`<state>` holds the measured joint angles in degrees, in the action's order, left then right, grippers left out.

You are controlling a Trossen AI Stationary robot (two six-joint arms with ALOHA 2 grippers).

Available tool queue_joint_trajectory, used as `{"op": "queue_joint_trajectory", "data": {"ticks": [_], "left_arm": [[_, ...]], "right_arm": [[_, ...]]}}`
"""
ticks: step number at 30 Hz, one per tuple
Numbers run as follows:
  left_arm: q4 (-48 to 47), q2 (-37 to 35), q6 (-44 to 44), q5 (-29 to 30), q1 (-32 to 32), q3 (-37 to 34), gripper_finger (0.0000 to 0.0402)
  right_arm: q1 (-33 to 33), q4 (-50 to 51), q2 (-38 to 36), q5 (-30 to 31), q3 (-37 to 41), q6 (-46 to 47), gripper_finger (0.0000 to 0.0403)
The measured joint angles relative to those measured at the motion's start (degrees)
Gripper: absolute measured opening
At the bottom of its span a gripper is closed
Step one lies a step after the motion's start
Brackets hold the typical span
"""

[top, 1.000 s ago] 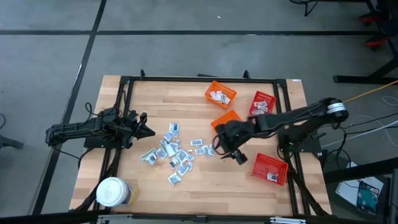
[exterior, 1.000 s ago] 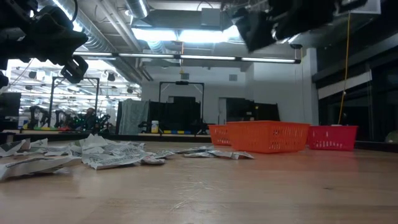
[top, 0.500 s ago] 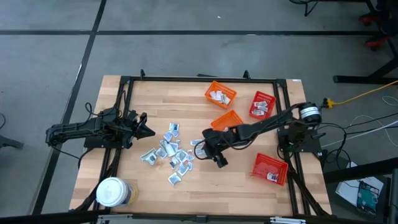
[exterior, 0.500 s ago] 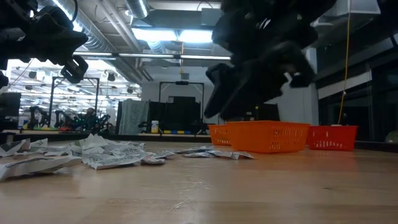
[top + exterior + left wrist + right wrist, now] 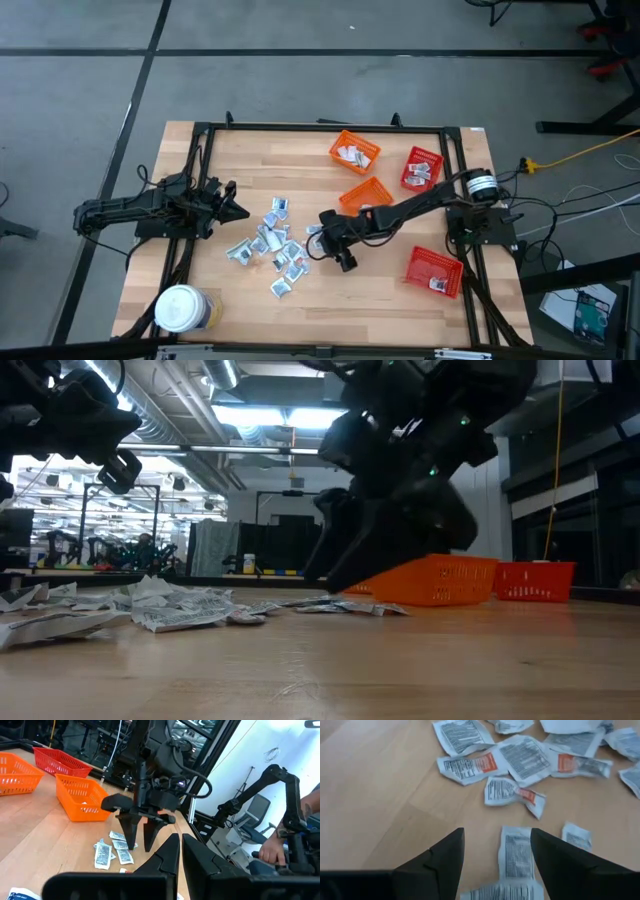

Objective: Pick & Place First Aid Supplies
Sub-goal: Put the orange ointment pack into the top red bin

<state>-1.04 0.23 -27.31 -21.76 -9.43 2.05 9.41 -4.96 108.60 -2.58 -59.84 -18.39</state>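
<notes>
The first aid supplies, several small silvery-white sachets (image 5: 270, 245), lie scattered flat on the wooden table's middle. Their pile also shows in the low view (image 5: 160, 605). My right gripper (image 5: 318, 240) hangs open at the pile's right edge, slanting down, its tips low over the table (image 5: 325, 575). In the right wrist view one sachet (image 5: 515, 852) lies flat on the wood between the two fingers of my right gripper (image 5: 496, 835); I see no touch. At the table's left edge my left gripper (image 5: 232, 209) waits, shut and level, with nothing in it (image 5: 179, 851).
Two orange baskets (image 5: 355, 153) (image 5: 363, 192) stand at the back middle. Two red baskets (image 5: 422, 167) (image 5: 434, 271) sit on the right side, and some hold sachets. A white-lidded round jar (image 5: 182, 310) stands at the near left corner. Black frame rails (image 5: 320, 127) run along the table's edges.
My right gripper has come down and gone toward the table's left, from beside the orange basket to the pile's right edge, tipping further downward. Its fingers stay open. The sachets have not moved.
</notes>
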Motion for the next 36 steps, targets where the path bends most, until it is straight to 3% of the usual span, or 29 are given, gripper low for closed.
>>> {"op": "queue_joint_trajectory", "data": {"ticks": [6, 11, 26, 36], "left_arm": [[0.0, 0.01, 0.0, 0.0, 0.02, 0.01, 0.0015], [0.0, 0.0, 0.0, 0.0, 0.0, 0.02, 0.0015], [0.0, 0.01, 0.0, 0.01, 0.0, 0.01, 0.0016], [0.0, 0.02, 0.0, 0.02, 0.01, 0.01, 0.0016]], "right_arm": [[-0.27, 0.77, 5.39, 2.06, -4.54, 0.42, 0.0198], [-0.94, 7.59, 7.08, 3.51, -8.77, 2.8, 0.017], [-1.81, 12.24, 7.08, 2.35, -8.84, 17.36, 0.0146], [-1.76, 12.2, 7.13, 1.46, -8.71, 20.82, 0.0021]]}}
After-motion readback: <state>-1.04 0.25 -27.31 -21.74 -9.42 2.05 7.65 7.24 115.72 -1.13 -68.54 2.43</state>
